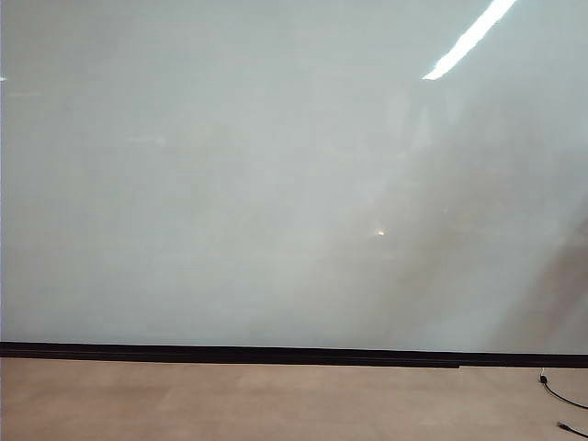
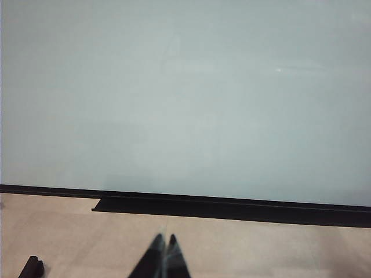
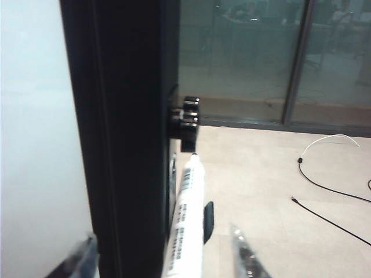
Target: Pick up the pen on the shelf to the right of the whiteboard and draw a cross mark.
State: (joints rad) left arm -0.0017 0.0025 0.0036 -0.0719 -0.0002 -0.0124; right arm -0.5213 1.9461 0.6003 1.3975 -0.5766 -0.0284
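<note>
- Exterior view: the large glossy pale grey-white whiteboard [image 1: 276, 184] fills nearly the whole frame. Its surface is unmarked here apart from a bright reflected ceiling light near the upper right.
- The board's lower edge is a thin black strip [image 1: 276, 354] running the full width. Below it lies a band of tan floor [image 1: 230, 404].
- A thin black cable [image 1: 562, 400] lies on the floor at the far lower right, just below the strip. Neither arm shows in this view.
- Left wrist view: the left gripper [image 2: 164, 255] sits low and points toward the board, well short of it. Its two dark fingertips meet at a point, so the fingers are closed with nothing between them.
- Bare floor separates the left gripper from the black strip. A small black block [image 2: 32, 267] sits on the floor off to one side.
- Right wrist view: the right gripper [image 3: 162, 258] is at the board's right side edge, where a broad black vertical frame post [image 3: 122, 133] borders the white surface.
- The slim white marker pen with black label print [image 3: 186, 226] stands just beside that post, its tip end near a black knob [image 3: 185, 123] projecting from the frame.
- The right gripper's fingers stand apart, one on each side of the pen and post. One blurred tip [image 3: 246, 255] is clear of the pen barrel; the other shows in front of the post's left edge. No contact with the pen is visible.
- Beyond the post: open tan floor, loose black and white cables [image 3: 324, 185], and glass partitions [image 3: 261, 58] further back.
</note>
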